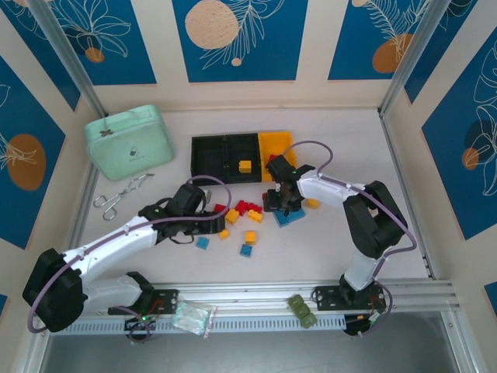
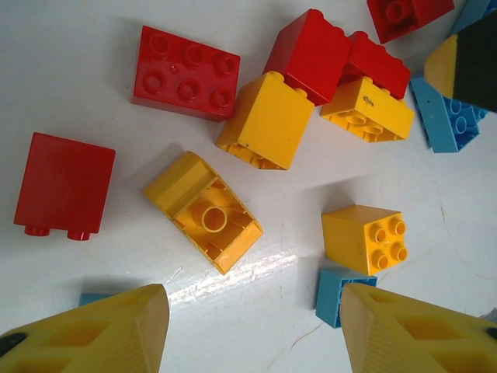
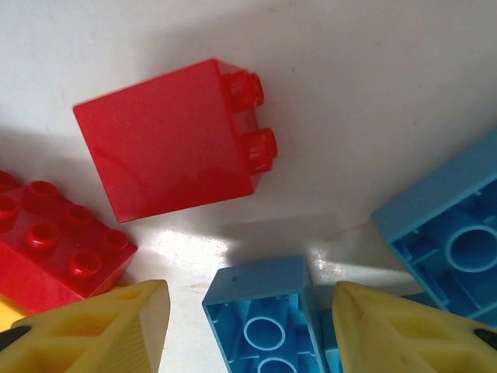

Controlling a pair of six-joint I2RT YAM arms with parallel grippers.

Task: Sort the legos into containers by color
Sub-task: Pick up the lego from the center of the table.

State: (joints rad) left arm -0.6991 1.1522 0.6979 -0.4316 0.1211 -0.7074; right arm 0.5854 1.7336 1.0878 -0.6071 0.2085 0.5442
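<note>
Over the middle of the table [image 1: 345,151], the left jaws stand part open and empty, an upturned yellow brick [image 2: 211,217] lying just ahead between them and red bricks [image 2: 186,72] beyond. The right jaws, likewise part open and gripping nothing, straddle an upturned blue brick [image 3: 264,315] with a gap at each side, a red brick [image 3: 171,140] on its side just ahead. The other legos [image 1: 247,211] lie scattered between the arms, near the containers [image 1: 210,155], one yellow brick [image 1: 245,165] in the middle black bin [image 1: 237,148]; a green case [image 1: 128,141] and scissors [image 1: 120,196] lie well apart at far left.
</note>
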